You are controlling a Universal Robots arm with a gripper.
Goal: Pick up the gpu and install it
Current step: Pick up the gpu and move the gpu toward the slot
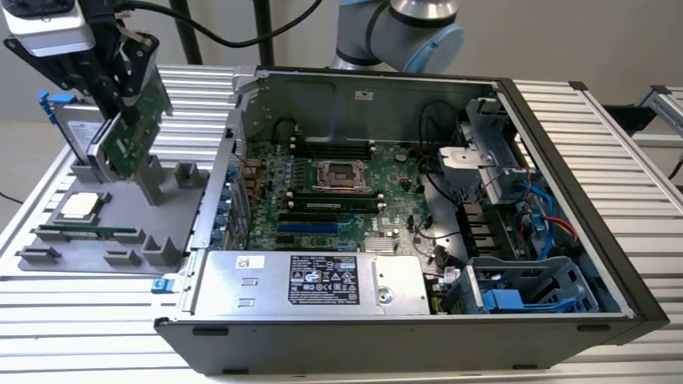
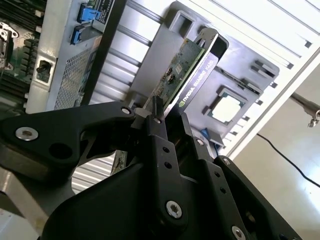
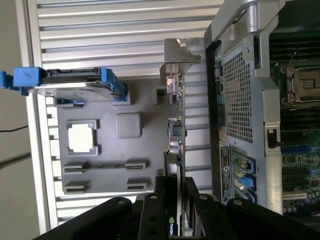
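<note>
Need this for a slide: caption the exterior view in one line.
Gripper shut on the graphics card at the grey parts tray, beside the open computer case.

The arm [image 1: 397, 22] is a thick silver-grey tube with rounded joints, one of them closed by a pale blue cap [image 1: 443, 40]. A black cable [image 1: 229, 34] runs to its wrist, where a white and grey box [image 1: 45, 26] is mounted. The gripper [image 1: 117, 102] is matte black. In the second wrist view its fingers [image 2: 159, 145] are flat jointed bars on broad link plates, pinned with round silver screws [image 2: 173, 209].
</note>
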